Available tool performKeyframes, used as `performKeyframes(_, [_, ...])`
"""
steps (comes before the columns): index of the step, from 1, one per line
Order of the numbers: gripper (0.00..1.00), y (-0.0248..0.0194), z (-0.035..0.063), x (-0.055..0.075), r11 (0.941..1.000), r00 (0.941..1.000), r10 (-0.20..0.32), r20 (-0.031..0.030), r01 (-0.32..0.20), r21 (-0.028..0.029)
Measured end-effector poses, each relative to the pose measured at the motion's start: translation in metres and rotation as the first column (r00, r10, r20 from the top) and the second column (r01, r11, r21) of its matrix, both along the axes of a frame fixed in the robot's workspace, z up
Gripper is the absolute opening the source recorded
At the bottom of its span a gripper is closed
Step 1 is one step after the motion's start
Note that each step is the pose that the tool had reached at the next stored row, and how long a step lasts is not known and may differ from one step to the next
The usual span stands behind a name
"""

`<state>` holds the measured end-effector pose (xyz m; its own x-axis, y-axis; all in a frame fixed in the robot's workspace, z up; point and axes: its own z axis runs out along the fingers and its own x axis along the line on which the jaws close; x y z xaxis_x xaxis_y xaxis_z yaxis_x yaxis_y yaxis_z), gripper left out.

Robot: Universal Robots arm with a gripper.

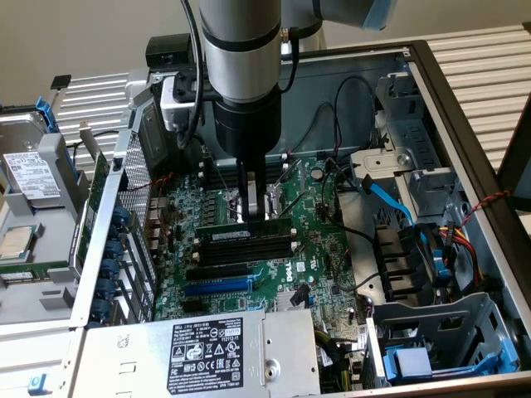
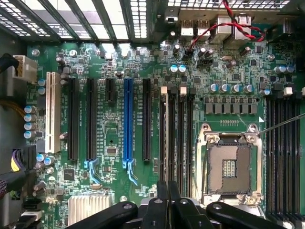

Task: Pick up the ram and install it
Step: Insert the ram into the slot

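The ram (image 1: 241,233), a long green stick with black chips and a small white label, stands on edge over the black memory slots (image 1: 249,249) in the middle of the motherboard. My gripper (image 1: 254,214) comes straight down from the arm and is shut on the ram's upper edge near its middle. Whether the stick is fully seated in a slot cannot be told. In the wrist view the fingertips (image 2: 162,193) stand close together at the end of the memory slots (image 2: 177,138); there the ram's thin edge is hard to tell from the slots.
A blue expansion slot (image 1: 217,288) and black slots lie beside the memory bank. The CPU socket (image 2: 229,164) sits on its other side. The power supply (image 1: 207,352), a drive cage (image 1: 440,332), cables (image 1: 390,199) and the case walls hem in the board.
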<state>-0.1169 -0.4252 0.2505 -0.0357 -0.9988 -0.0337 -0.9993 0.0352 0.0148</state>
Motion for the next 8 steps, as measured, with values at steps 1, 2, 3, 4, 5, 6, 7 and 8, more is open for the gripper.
performKeyframes(1, [0.12,0.0,-0.0003,0.0003,1.0,1.0,0.002,0.0,-0.002,-0.0001])
performKeyframes(2, [0.12,0.0,-0.0008,0.0003,1.0,1.0,0.003,0.0,-0.003,-0.0001])
performKeyframes(3, [0.12,0.0,-0.0014,0.0003,1.0,1.0,0.003,-0.0002,-0.003,-0.0004])
performKeyframes(4, [0.12,0.0,-0.0022,0.0003,1.0,1.0,0.003,-0.0003,-0.003,-0.0006])
performKeyframes(5, [0.12,0.0,-0.003,0.0003,1.0,1.0,0.003,-0.0003,-0.003,-0.0006])
performKeyframes(6, [0.12,0.0001,-0.0038,0.0003,1.0,1.0,0.003,-0.0004,-0.003,-0.0005])
performKeyframes(7, [0.12,0.0,-0.0045,0.0003,1.0,1.0,0.003,-0.0005,-0.003,-0.0006])
performKeyframes(8, [0.12,0.0,-0.0052,0.0003,1.0,1.0,0.003,-0.0005,-0.003,-0.0005])
